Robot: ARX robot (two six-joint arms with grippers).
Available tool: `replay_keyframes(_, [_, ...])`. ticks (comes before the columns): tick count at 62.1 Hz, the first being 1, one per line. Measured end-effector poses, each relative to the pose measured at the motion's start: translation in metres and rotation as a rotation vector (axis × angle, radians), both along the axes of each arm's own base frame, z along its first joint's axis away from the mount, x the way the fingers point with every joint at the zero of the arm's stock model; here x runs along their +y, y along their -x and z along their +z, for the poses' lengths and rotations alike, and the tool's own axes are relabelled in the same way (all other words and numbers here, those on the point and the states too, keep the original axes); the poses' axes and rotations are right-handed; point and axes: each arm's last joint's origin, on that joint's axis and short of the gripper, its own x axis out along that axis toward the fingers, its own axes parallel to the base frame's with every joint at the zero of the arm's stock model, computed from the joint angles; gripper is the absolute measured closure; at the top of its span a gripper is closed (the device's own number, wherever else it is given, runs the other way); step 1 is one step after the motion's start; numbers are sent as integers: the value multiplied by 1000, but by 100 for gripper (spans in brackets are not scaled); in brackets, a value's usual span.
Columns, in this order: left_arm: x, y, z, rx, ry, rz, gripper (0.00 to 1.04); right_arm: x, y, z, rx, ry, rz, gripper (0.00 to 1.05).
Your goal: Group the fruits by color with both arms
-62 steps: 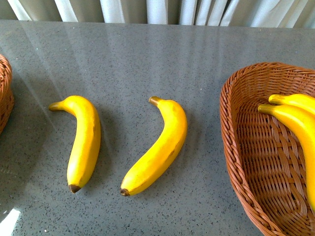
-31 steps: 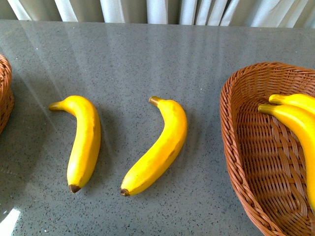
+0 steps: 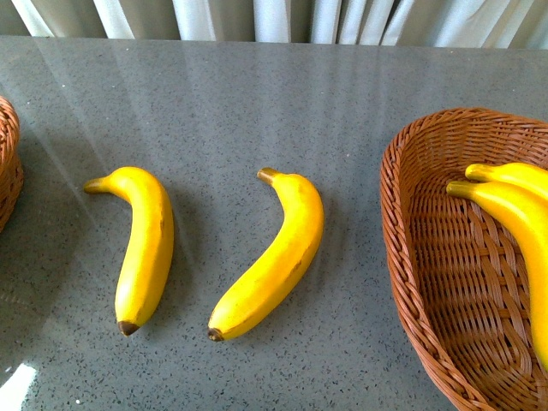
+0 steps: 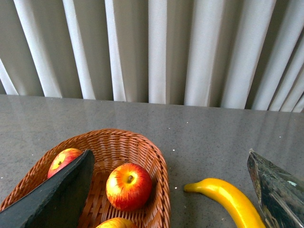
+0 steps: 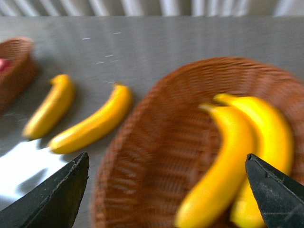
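Landmark: brown oval wicker banana basket (image 3: 396,231), at the right of the speckled grey table (image 3: 257,103).
Right gripper (image 5: 166,155): black fingers spread wide with nothing between them, above the banana basket's near rim; this view is blurred.
Left gripper (image 4: 169,152): fingers also wide apart and empty, well left of the banana basket, over the second wicker basket (image 4: 159,175).
Inside the banana basket: nearer long yellow banana (image 3: 514,214) and farther yellow banana (image 3: 522,175), touching.
Loose fruit: curved yellow middle banana (image 3: 274,257) near the banana basket's left; leftmost yellow banana (image 3: 145,248) beyond it, apart.
Second basket: round red-yellow apple (image 4: 128,186); half-hidden apple (image 4: 61,159) behind a finger.
Farthest: pale pleated curtain (image 3: 274,17).
Change: the fruit lies as before; the front view has shifted very slightly leftward.
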Motion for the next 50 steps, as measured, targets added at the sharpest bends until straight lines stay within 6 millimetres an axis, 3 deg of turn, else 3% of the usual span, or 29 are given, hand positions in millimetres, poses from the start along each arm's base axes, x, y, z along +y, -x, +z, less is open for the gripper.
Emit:
replay_keyframes(6, [0,0,0,0,0,2,9,6,-16,11,-43,-57,184,9])
replay_keyframes(20, [0,0,0,0,0,2,9,31,-68,33,-157,-3,213,9])
replay_keyframes(41, [0,0,0,0,0,2,9,84,-144,28,-41,-16,222,9])
replay_keyframes(50, [0,0,0,0,0,2,9,120,-175,17,80,-7,243,9])
